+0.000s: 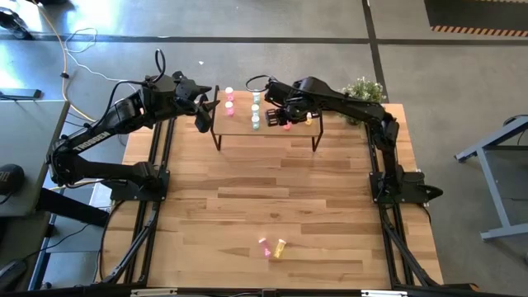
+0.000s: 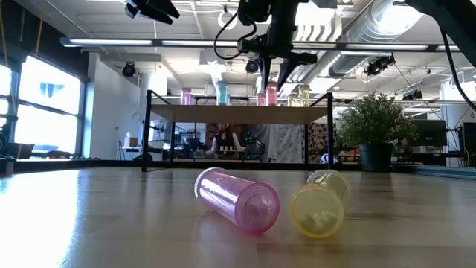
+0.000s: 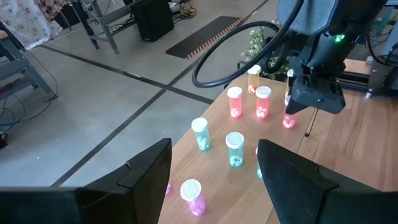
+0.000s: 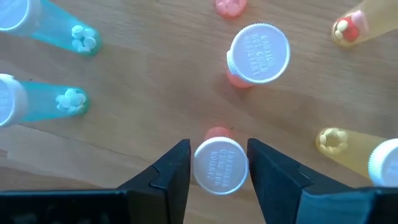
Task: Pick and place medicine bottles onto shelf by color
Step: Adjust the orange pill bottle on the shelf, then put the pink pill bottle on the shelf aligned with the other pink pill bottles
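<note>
— Where is the red-orange bottle (image 4: 220, 165) right now?
— Upright on the shelf (image 1: 272, 130), toward its right end, with the right gripper (image 4: 219, 168) straddling its white cap; the fingers flank the cap closely, though I can't tell if they actually press it.
— What stands around it?
— Another red-orange bottle (image 4: 256, 57) just beside it, two yellow bottles (image 4: 357, 149) nearer the right edge, three green bottles (image 4: 43, 99) toward the middle, and pink bottles (image 1: 229, 101) at the left end.
— And the left gripper (image 3: 214, 171)?
— It hovers off the shelf's left end, fingers wide apart, holding nothing.
— Anything off the shelf?
— A pink bottle (image 2: 235, 199) and a yellow bottle (image 2: 320, 205) lie on their sides near the table's (image 1: 247, 206) front edge, close together.
</note>
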Robot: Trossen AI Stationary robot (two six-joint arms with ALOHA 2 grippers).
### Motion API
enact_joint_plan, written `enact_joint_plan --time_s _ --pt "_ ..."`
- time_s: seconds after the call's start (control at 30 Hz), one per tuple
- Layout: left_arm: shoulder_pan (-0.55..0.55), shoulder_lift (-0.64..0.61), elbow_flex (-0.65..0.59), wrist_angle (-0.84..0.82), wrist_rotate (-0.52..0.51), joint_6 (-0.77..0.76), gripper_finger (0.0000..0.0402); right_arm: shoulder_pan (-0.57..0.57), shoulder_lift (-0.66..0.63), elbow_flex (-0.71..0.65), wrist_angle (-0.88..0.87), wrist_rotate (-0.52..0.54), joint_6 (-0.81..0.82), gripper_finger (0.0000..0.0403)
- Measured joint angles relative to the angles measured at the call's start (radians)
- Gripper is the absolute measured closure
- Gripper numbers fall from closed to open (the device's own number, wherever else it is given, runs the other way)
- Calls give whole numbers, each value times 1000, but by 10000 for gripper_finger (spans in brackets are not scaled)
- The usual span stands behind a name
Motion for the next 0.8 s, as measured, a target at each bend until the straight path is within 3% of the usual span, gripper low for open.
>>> enact_joint_plan --time_s 0.5,0.8 --pt "0 0 0 0 0 0 174 -1 -10 3 16 5 -8 236" --pt "0 4 0 1 0 0 174 6 -14 153 0 28 -56 235"
